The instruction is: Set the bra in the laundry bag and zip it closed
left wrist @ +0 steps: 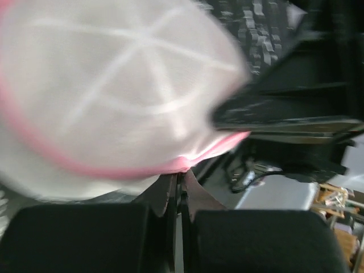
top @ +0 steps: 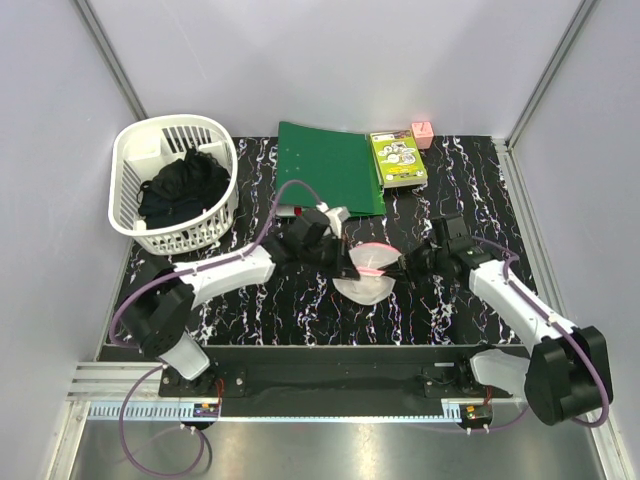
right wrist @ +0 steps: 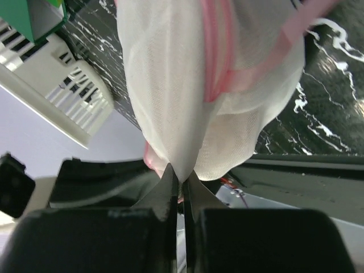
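The laundry bag [top: 366,274], white mesh with pink zipper trim, hangs between my two grippers over the middle of the table. My left gripper [top: 350,268] is shut on its pink rim; in the left wrist view the bag [left wrist: 114,91] fills the frame above the pinching gripper [left wrist: 181,177]. My right gripper [top: 402,268] is shut on a fold of the white mesh; in the right wrist view the bag [right wrist: 210,85] hangs over the gripper [right wrist: 183,181]. The bra is not visible in any view.
A white slotted basket [top: 176,190] with black clothing stands at the back left. A green folder [top: 330,165], a green box [top: 398,158] and a small pink object [top: 422,134] lie at the back. The table [top: 300,310] is black marbled.
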Action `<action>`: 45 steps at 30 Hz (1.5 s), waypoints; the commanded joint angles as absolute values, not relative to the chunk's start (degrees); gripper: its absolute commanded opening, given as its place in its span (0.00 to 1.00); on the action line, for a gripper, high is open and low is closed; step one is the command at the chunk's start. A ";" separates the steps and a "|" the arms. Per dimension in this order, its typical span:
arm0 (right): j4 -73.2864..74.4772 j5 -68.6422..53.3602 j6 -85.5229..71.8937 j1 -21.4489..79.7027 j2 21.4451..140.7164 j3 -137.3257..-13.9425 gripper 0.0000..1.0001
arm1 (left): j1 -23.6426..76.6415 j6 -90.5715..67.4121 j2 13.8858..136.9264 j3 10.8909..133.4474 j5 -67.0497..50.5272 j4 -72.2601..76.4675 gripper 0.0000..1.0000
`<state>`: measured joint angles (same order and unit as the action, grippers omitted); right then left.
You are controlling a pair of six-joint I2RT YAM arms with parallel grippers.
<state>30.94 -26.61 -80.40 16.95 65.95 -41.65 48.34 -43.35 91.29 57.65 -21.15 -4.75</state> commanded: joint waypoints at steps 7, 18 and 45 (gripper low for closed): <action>31.20 -34.87 -46.54 16.79 78.55 -57.62 0.00 | 37.79 -29.71 81.22 52.56 -11.33 -21.45 0.00; 58.70 -23.87 -26.00 19.08 103.71 -93.25 0.60 | 42.80 -44.29 77.51 49.57 -24.34 -0.89 0.00; 31.46 -28.57 -50.99 23.91 85.78 -63.98 0.21 | 45.53 -46.15 83.24 53.97 -22.68 0.18 0.00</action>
